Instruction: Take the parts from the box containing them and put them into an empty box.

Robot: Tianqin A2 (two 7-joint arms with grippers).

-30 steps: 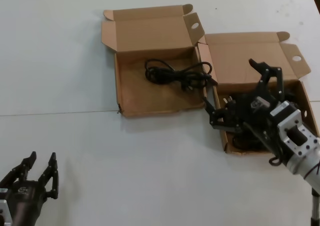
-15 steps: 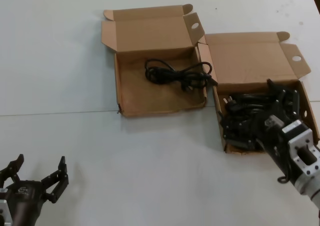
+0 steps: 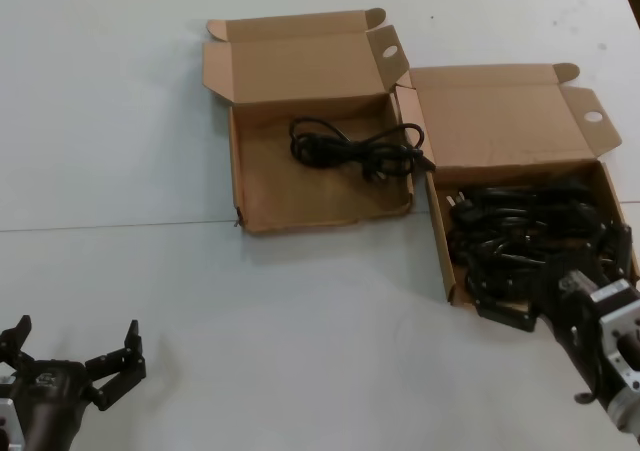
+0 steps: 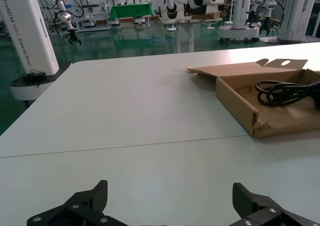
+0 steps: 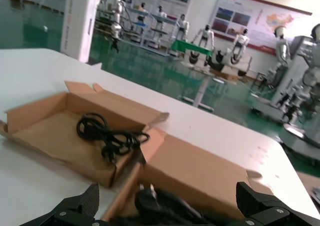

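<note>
The straight-walled box with the small round hole (image 3: 500,116) lies at the right and holds a pile of black power cords (image 3: 510,236). The wavy-walled box with the oval hole (image 3: 290,191) lies to its left and holds one looped cord (image 3: 355,146). My right gripper (image 3: 560,283) is open at the near end of the cord pile, with one finger at the front wall. The right wrist view shows a plug and cords (image 5: 160,203) between the spread fingers (image 5: 90,198). My left gripper (image 3: 70,356) is open and empty at the near left.
The two boxes touch at their inner corners, with both lids open and lying back. The left wrist view shows the wavy-walled box (image 4: 237,103) and its cord (image 4: 285,90) ahead to one side, with white table between. A seam crosses the table (image 3: 120,228).
My right gripper has drawn back from over the cord pile towards the box's near right corner. My left gripper has spread its fingers wider.
</note>
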